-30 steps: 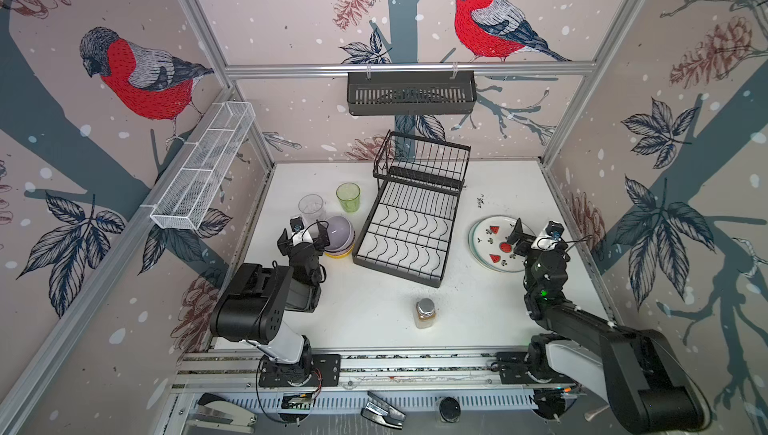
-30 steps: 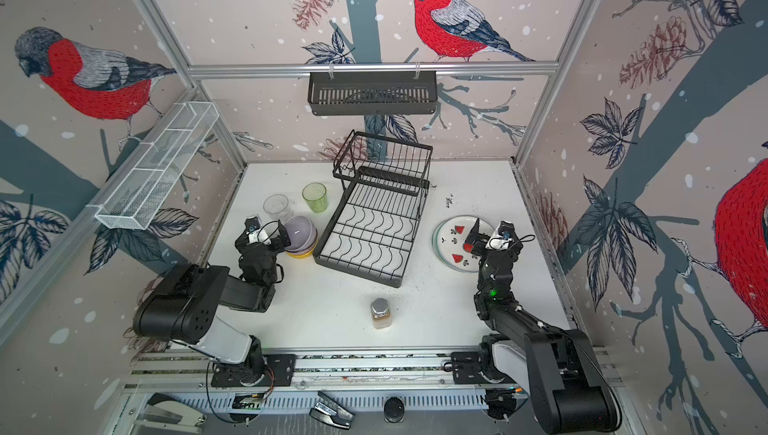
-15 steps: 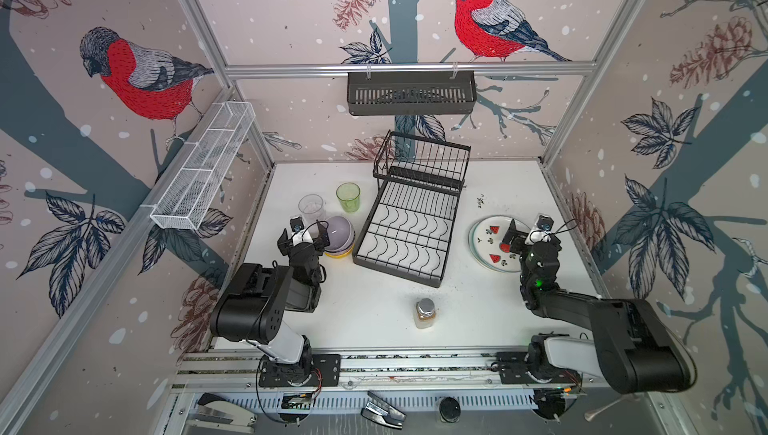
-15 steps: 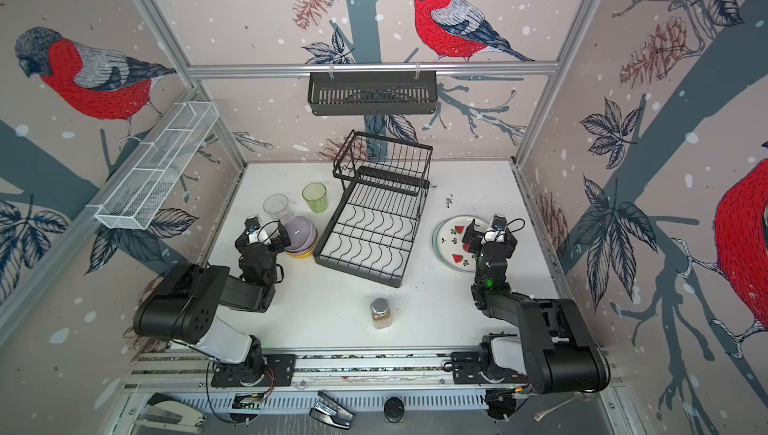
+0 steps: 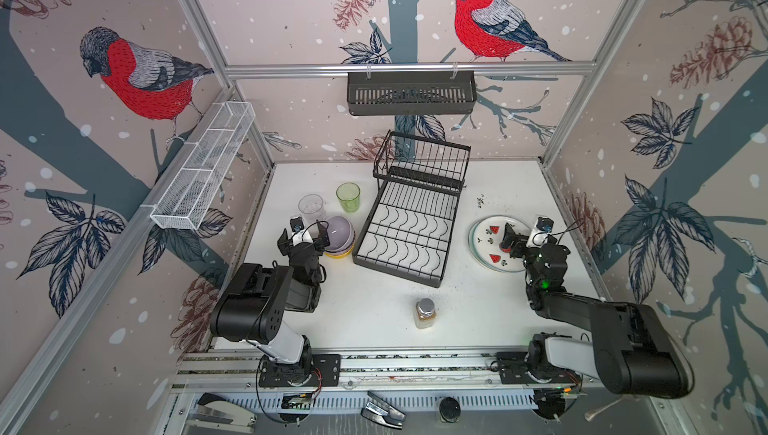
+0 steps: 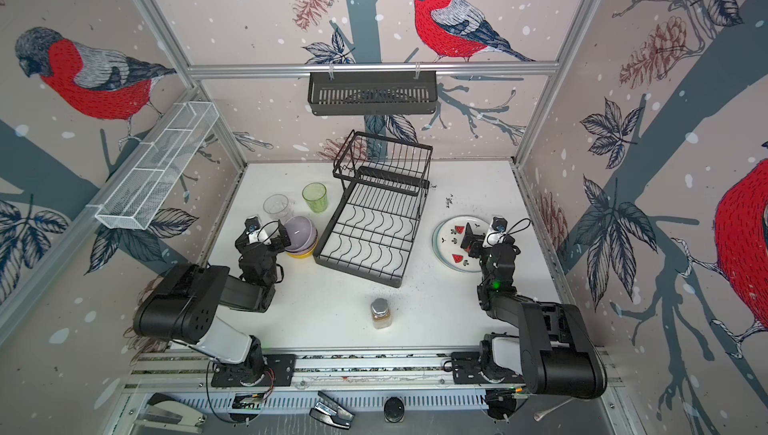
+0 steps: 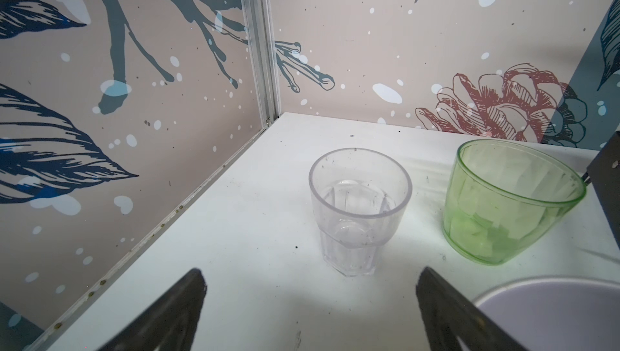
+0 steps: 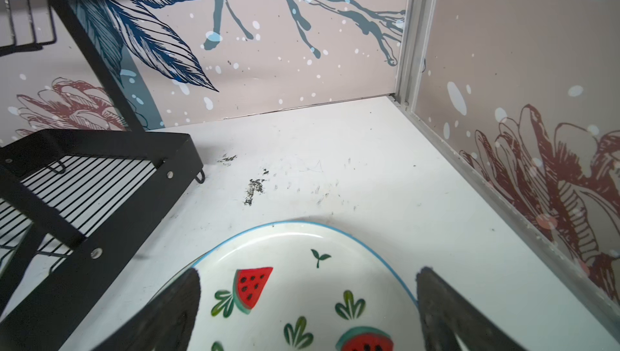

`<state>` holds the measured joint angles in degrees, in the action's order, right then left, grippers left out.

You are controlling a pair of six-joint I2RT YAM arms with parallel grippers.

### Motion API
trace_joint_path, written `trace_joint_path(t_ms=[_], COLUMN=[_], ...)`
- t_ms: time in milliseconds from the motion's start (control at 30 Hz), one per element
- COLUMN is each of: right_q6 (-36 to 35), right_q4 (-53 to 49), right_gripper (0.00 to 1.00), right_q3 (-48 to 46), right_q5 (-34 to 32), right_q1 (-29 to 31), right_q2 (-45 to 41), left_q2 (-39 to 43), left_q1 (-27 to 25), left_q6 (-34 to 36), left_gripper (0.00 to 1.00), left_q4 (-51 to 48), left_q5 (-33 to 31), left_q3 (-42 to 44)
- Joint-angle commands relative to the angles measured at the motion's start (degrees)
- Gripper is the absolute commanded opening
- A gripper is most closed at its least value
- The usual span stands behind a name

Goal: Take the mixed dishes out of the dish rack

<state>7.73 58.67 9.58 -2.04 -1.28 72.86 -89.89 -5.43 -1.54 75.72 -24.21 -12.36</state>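
The black wire dish rack (image 5: pixel 419 176) (image 6: pixel 390 179) stands empty mid-table. Left of it sit a stack of bowls, lilac on top (image 5: pixel 340 231) and yellow at the bottom (image 5: pixel 343 253), a green tumbler (image 5: pixel 348 197) and a clear tumbler (image 5: pixel 311 205). My left gripper (image 5: pixel 303 237) (image 7: pixel 310 285) is open beside the bowls, facing the clear tumbler (image 7: pixel 359 205), holding nothing. On the right lies a stack of plates with the watermelon plate (image 5: pixel 484 234) (image 8: pixel 288 248) on top. My right gripper (image 5: pixel 524 234) (image 8: pixel 308 282) hangs open over that plate, holding nothing.
A silver-capped jar of brown powder (image 5: pixel 424 313) stands near the front middle. A long black slotted basket (image 5: pixel 411 92) hangs on the back rail and a white mesh tray (image 5: pixel 203 167) on the left wall. Side walls stand close to both grippers.
The right arm has folded back and lower, its open gripper staying over the watermelon plate. The left arm has not moved.
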Motion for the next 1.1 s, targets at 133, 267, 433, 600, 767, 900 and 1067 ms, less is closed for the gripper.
trace_joint_path(t_ms=[133,267,433,600,767,900,1067], right_q6=[-1.6,-5.3,-2.9,-2.5,-2.5,-2.4,-2.2], right_q4=[12.3,20.8,11.9,9.5,9.7,9.8,10.8], right_gripper=[1.00,1.00,1.00,1.00,1.00,0.99,0.99], right_q3=[-0.4,-0.2,3.4,4.1,4.0,4.0,3.2], right_q5=[-5.3,-7.2,-8.5,-8.3,-7.8,-7.5,-8.5], right_q1=[0.8,3.7,2.6,2.4,2.2,2.0,2.2], right_q2=[7.4,14.9,13.9,13.3,13.3,13.3,12.8], left_q2=[0.0,0.0,0.0,-0.1,-0.1,-0.2,0.0], left_q1=[0.1,0.1,0.1,0.1,0.1,0.1,0.1], left_q6=[0.2,0.2,0.2,0.2,0.2,0.2,0.3], left_gripper=[0.98,0.98,0.98,0.98,0.98,0.98,0.98], left_q4=[2.5,2.6,2.5,2.7,2.5,1.8,2.7], left_q5=[0.1,0.1,0.1,0.1,0.1,0.1,0.1], left_q3=[0.0,0.0,0.0,0.0,-0.1,-0.5,0.1])
